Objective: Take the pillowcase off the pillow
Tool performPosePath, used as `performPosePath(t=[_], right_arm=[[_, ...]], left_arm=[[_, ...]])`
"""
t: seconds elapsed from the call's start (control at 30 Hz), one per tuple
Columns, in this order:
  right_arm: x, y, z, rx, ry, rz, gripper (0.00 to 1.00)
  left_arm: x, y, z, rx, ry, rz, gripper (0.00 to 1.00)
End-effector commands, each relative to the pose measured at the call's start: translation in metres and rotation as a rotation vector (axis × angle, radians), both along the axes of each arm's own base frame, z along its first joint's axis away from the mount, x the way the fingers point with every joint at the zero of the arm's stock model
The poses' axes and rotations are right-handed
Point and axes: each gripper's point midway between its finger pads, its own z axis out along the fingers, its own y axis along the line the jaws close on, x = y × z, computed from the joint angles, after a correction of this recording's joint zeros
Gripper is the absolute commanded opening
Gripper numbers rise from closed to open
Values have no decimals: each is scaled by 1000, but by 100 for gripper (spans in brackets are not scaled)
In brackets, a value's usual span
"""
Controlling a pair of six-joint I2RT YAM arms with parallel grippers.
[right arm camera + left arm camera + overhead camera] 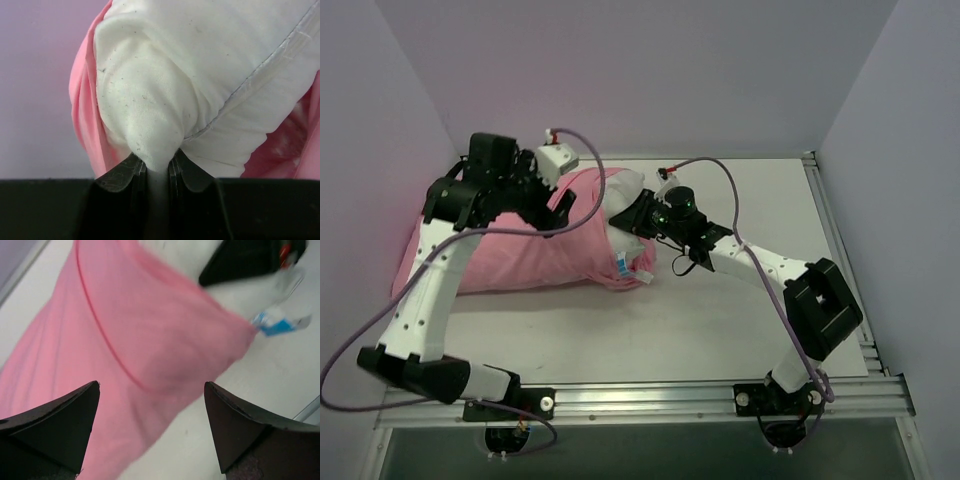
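The pink pillowcase [510, 250] lies across the left half of the table, and the white pillow [638, 255] pokes out of its right end. My right gripper [638, 215] is at that end. In the right wrist view the right gripper [157, 167] is shut on a pinched fold of the pillow [200, 75], with the pillowcase [82, 100] bunched behind it. My left gripper [560, 208] hovers over the upper part of the cover. In the left wrist view the left gripper [151, 385] is wide open above the pillowcase [125, 330], holding nothing.
A small blue and white tag [275, 325] sticks out at the cover's open end. Lilac walls close in the table on the left, back and right. A metal rail [650, 400] runs along the near edge and another [830, 230] along the right side.
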Motion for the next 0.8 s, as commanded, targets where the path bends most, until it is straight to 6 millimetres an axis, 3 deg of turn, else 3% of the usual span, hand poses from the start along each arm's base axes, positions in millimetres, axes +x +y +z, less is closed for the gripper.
performPosePath(t=[0.0, 0.03, 0.07, 0.13, 0.23, 0.3, 0.33, 0.4, 0.5, 0.6, 0.63, 0.7, 0.73, 0.77], right_arm=[[5, 22, 67, 204, -91, -37, 0], [3, 24, 68, 202, -94, -35, 0], [0, 28, 64, 191, -88, -34, 0], [-3, 30, 56, 186, -70, -37, 0], [-7, 30, 51, 190, -57, -40, 0], [-8, 27, 52, 187, -59, -48, 0], [-8, 23, 48, 175, -59, -53, 0], [-7, 16, 48, 168, -61, -69, 0], [-7, 2, 44, 162, -55, -79, 0], [3, -27, 33, 149, -34, -125, 0], [12, -46, 41, 163, -58, -157, 0], [17, -70, 27, 123, -55, -193, 0], [24, -88, 22, 95, -57, -230, 0], [22, -97, 17, 66, -44, -239, 0]], left_arm=[[-32, 66, -28, 167, -10, 140, 94], [-31, 72, -58, 201, 21, 157, 94], [-31, 76, -67, 213, 16, 171, 94], [-23, 75, -82, 189, -7, 205, 94], [-2, 73, -84, 124, -33, 272, 98], [10, 77, -93, 118, -14, 314, 82], [17, 80, -93, 117, -28, 327, 64], [20, 89, -113, 140, -1, 336, 51], [10, 99, -138, 163, 58, 335, 2], [-3, 116, -138, 184, 45, 347, 2], [-8, 132, -132, 201, 21, 356, 2], [-17, 153, -141, 233, 36, 362, 2], [-20, 183, -145, 256, 43, 431, 2], [-22, 201, -150, 296, 45, 437, 2]])
